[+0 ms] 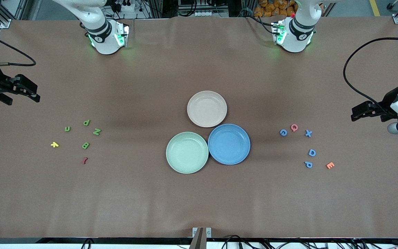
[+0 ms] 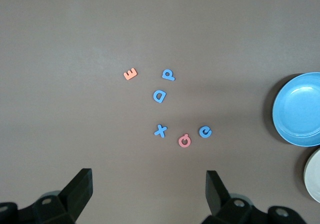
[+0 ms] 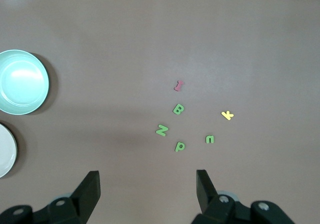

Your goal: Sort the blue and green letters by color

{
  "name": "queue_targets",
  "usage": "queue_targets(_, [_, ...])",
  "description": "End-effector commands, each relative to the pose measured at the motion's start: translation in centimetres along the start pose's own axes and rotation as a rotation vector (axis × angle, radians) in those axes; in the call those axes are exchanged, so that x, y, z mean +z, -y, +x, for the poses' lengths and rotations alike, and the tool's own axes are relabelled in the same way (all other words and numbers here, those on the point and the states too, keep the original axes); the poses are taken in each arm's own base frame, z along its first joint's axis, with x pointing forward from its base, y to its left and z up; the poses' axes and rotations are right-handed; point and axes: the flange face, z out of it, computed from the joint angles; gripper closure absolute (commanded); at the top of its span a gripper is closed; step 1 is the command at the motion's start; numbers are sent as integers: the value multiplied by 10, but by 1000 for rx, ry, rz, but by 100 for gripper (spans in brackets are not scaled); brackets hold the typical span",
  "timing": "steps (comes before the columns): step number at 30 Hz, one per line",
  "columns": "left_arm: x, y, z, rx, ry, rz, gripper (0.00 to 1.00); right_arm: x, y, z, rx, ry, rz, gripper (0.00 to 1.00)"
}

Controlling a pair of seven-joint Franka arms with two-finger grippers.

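Four green letters, p (image 1: 86, 122), u (image 1: 67, 129), N (image 1: 97, 131) and B (image 1: 85, 145), lie loose toward the right arm's end of the table. They also show in the right wrist view, among them B (image 3: 178, 109). Four blue letters, G (image 1: 283, 132), X (image 1: 308, 133), D (image 1: 312, 152) and P (image 1: 308, 164), lie toward the left arm's end, and D (image 2: 159, 96) shows in the left wrist view. My right gripper (image 1: 24, 99) (image 3: 147, 178) is open and empty above the table beside the green group. My left gripper (image 1: 358, 116) (image 2: 149, 179) is open and empty beside the blue group.
A green plate (image 1: 187, 152), a blue plate (image 1: 229, 144) and a beige plate (image 1: 207, 109) stand empty, touching, mid-table. A yellow letter (image 1: 54, 144) and a dark red one (image 1: 84, 160) lie by the green letters. A pink Q (image 1: 294, 127) and an orange E (image 1: 330, 165) lie by the blue ones.
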Motion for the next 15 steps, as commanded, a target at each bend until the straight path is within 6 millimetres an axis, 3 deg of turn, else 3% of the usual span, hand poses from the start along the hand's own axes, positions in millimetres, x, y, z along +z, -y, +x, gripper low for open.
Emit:
queue_targets(1, [-5,-3,0,-11,-9,15,0,-7,-5,-3,16,11,2,14])
queue_targets(15, [-5,-2,2,-9,-15,23,0,-7,-5,-6,45,22,5,14])
